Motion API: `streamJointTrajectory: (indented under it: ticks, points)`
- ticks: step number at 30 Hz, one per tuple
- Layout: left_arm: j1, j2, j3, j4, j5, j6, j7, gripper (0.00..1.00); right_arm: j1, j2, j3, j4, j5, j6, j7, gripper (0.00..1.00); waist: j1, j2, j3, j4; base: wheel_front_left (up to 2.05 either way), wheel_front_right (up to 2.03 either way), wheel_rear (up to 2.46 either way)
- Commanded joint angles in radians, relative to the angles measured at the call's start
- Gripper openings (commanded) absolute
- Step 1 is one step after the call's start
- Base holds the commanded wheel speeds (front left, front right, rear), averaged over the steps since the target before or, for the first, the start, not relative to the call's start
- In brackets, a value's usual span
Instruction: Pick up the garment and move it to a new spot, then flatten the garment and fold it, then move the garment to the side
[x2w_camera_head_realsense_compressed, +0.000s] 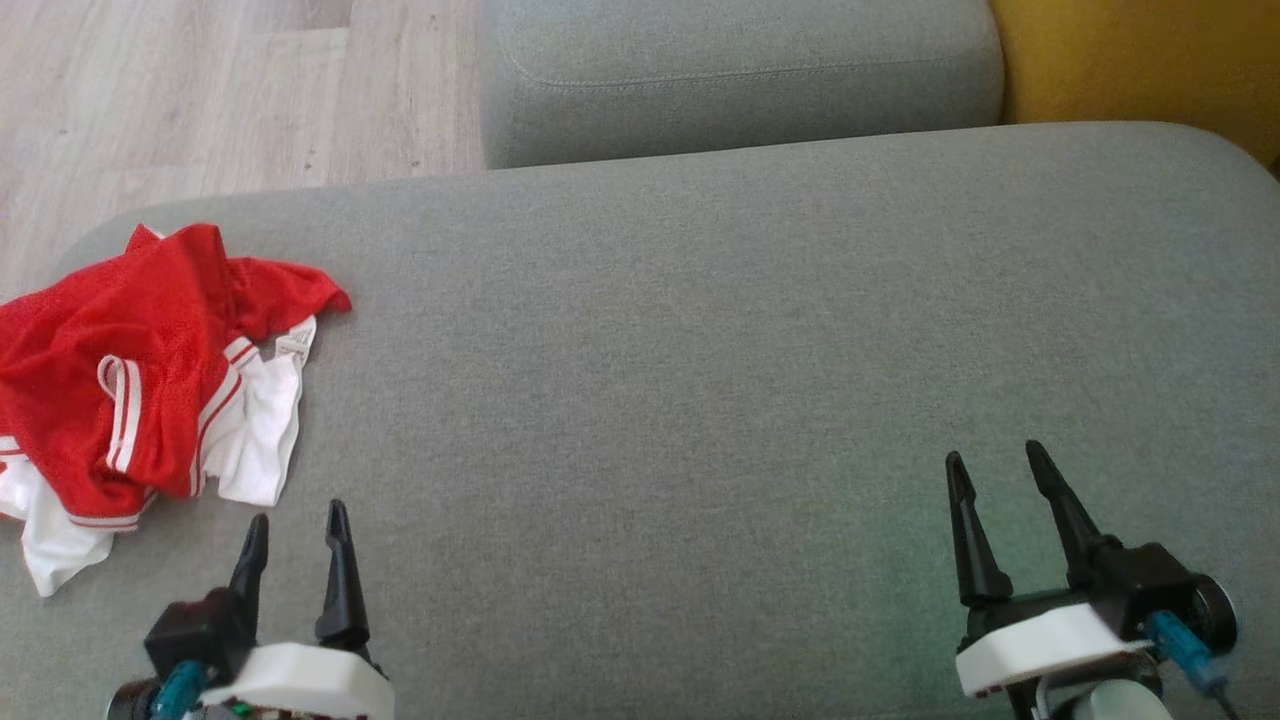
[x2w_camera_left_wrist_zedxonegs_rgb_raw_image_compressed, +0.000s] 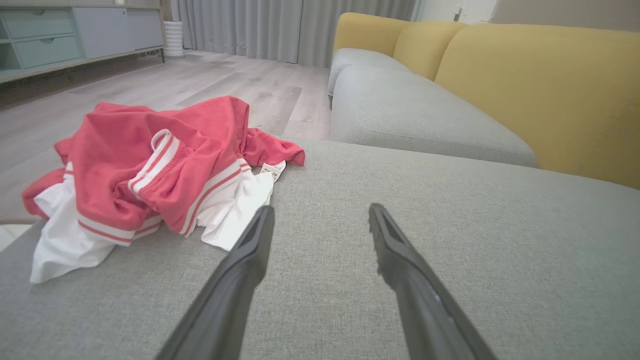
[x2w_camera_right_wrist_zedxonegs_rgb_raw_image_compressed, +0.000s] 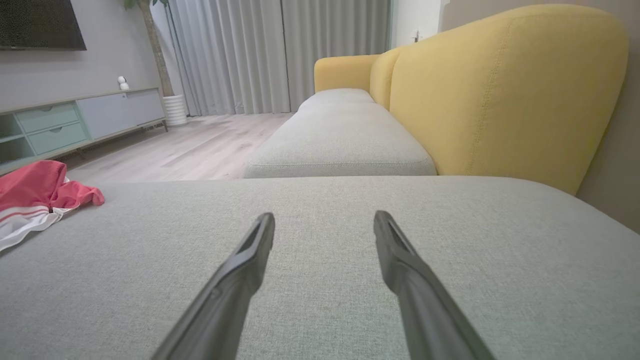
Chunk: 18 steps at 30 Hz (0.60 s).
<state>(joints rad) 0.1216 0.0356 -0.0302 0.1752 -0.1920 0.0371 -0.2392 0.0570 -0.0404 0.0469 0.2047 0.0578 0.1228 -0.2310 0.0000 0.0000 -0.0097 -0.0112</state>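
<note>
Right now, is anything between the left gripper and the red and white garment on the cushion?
Nothing visible. The left gripper is open over bare grey cushion, and the crumpled garment lies just ahead and to its left, near the cushion's edge, with only seat fabric between them.

A crumpled red mesh garment with white panels and red-and-white striped trim (x2w_camera_head_realsense_compressed: 140, 385) lies bunched in a loose heap at the left end of a grey fabric sofa seat (x2w_camera_head_realsense_compressed: 700, 380). White cloth spills from under the red folds toward the near edge; a small white tab, possibly a label, pokes out beside one red flap.
</note>
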Motion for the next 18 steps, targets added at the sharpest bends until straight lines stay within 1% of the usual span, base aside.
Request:
streamJointTrajectory:
  ticks: [1,4,18]
  points:
    - [-0.028,0.014,0.020,-0.040,0.033,0.011,-0.015,1.00,-0.023,-0.010,0.027,-0.035,-0.035,0.008,-0.023,1.00,0.0000,0.0000,-0.001,0.000,0.00,0.00,0.00]
    - [-0.024,0.015,0.016,-0.044,0.064,0.018,-0.023,1.00,-0.021,-0.010,0.029,-0.038,-0.066,0.008,-0.031,1.00,0.0000,0.0000,-0.002,0.000,0.00,0.00,0.00]
    - [-0.024,0.015,0.011,-0.036,0.052,0.021,-0.023,1.00,-0.026,-0.010,0.016,-0.021,-0.028,0.008,-0.031,1.00,0.0000,0.0000,-0.001,0.005,0.00,0.00,0.00]
